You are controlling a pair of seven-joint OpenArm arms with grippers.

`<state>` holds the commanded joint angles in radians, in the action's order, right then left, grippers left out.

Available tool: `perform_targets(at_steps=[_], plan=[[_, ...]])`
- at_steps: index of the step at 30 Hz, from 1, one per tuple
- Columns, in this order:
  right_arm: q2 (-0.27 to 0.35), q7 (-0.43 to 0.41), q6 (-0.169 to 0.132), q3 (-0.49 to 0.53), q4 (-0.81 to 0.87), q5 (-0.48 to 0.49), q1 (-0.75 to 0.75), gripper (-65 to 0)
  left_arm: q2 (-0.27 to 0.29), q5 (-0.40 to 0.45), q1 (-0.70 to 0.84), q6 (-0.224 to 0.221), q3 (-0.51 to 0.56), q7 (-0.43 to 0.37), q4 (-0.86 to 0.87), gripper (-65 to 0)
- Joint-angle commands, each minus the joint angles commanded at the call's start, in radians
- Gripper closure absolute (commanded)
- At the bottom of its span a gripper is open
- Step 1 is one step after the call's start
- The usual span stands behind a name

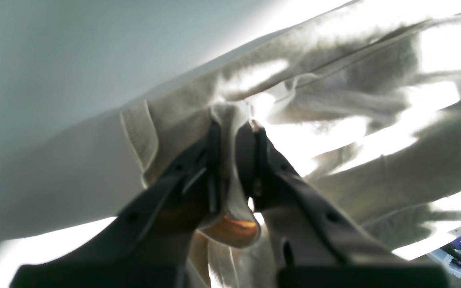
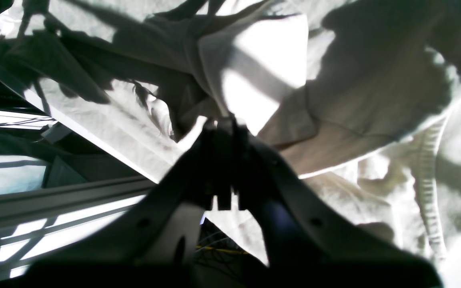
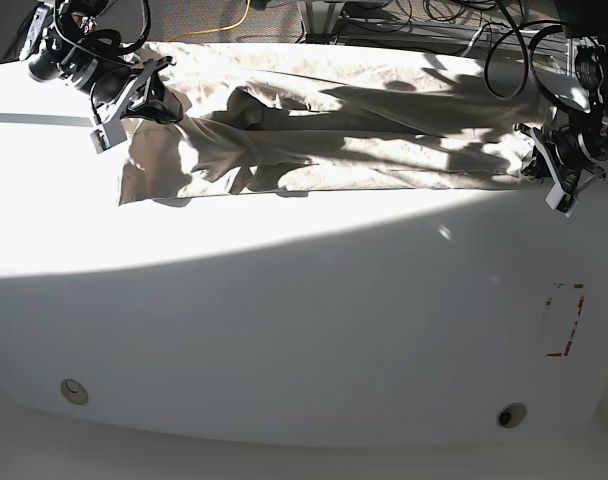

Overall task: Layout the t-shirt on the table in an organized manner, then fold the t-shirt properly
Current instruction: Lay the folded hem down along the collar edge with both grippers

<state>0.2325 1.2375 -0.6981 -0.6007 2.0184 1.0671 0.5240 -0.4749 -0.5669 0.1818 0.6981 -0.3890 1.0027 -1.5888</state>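
The beige t-shirt (image 3: pixel 324 140) lies stretched across the far part of the white table (image 3: pixel 304 320), wrinkled and half in shadow. My left gripper (image 3: pixel 532 160), at the base view's right, is shut on a fold of the t-shirt's right end; the left wrist view shows cloth (image 1: pixel 334 100) pinched between the black fingers (image 1: pixel 214 140). My right gripper (image 3: pixel 169 105), at the base view's left, is shut on the t-shirt's left end; the right wrist view shows a bunch of cloth (image 2: pixel 254 72) held at the closed fingertips (image 2: pixel 224 124).
A red dashed rectangle (image 3: pixel 564 320) marks the table at the right. Two small round holes (image 3: pixel 74 390) (image 3: pixel 511 414) sit near the front edge. Cables and a metal frame (image 3: pixel 404 20) lie beyond the far edge.
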Motion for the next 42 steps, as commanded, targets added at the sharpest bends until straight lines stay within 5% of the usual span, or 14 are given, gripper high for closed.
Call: perform_targets(at_steps=[10, 23, 26, 33, 36, 42], plan=[[0.063, 0.0, 0.0, -0.002, 0.0, 0.12, 0.107, 0.0, -0.003, 0.0, -0.002, 0.0, 0.002, 0.0, 0.002, -3.5], [0.071, 0.0, 0.0, -0.002, -0.002, 0.115, 0.149, -0.6, -0.005, 0.0, -0.002, 0.0, 0.002, 0.0, -0.006, -3.5], [0.071, 0.0, 0.0, -0.002, -0.002, 0.083, 0.164, -10.0, -0.005, 0.0, -0.002, 0.0, 0.002, 0.0, -0.006, -3.6], [0.071, -0.005, 0.0, -0.011, -0.002, 0.012, 0.181, -46.8, -0.026, -0.002, -0.003, 0.0, 0.002, 0.0, -0.006, -5.8], [0.071, -0.006, 0.0, -0.064, 0.0, 0.009, 0.186, -51.8, -0.031, -0.005, -0.014, 0.0, 0.002, 0.003, -0.006, -16.4], [0.115, 0.008, 0.0, -0.143, 0.0, 0.015, 0.13, -52.2, -0.046, -0.009, -0.034, 0.0, -0.005, 0.005, -0.008, -41.3]])
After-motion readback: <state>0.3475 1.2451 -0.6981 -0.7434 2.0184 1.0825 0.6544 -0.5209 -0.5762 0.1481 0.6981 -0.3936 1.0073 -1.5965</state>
